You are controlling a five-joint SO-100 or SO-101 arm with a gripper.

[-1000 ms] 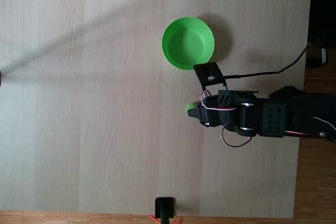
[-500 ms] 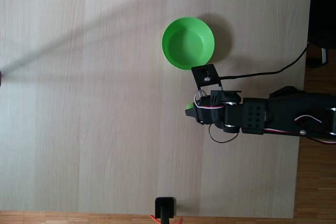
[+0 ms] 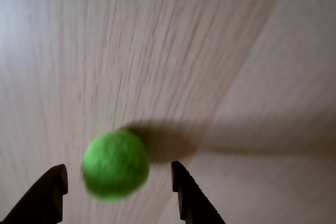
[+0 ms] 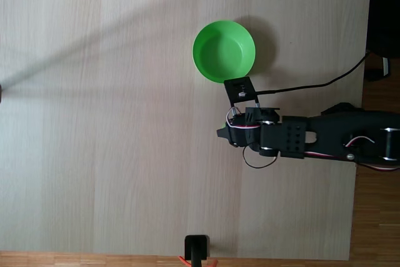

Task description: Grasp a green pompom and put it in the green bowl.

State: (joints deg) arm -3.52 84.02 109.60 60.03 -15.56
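Compared with a second ago, the arm has slid further out over the table in the fixed view, and the green sliver that peeked out past the gripper tip is still just visible beside it.

From the wrist view, the green pompom [image 3: 115, 165] sits between the two dark fingertips [image 3: 181, 179], a bit nearer one than the other, with table showing on both sides of it. So the gripper [image 3: 118, 182] is spread wider than the ball and has hold of nothing yet (no contact that I can see). The picture is a bit smeared, so I'd guess it's mid-approach.

Step in hand, as I read it: lining up the grasp. Next it needs to settle low enough around the ball, squeeze, then lift and swing over to the green bowl [image 4: 224, 51], which sits off to the side of the gripper, near but not touching.

Material-wise: the pompom is a fuzzy soft round ball, probably squashes and could roll if nudged by one finger first. The bowl is smooth glossy plastic, round, empty. Everything's on a pale wood-grain table [image 4: 112, 123], matte with fine streaks.
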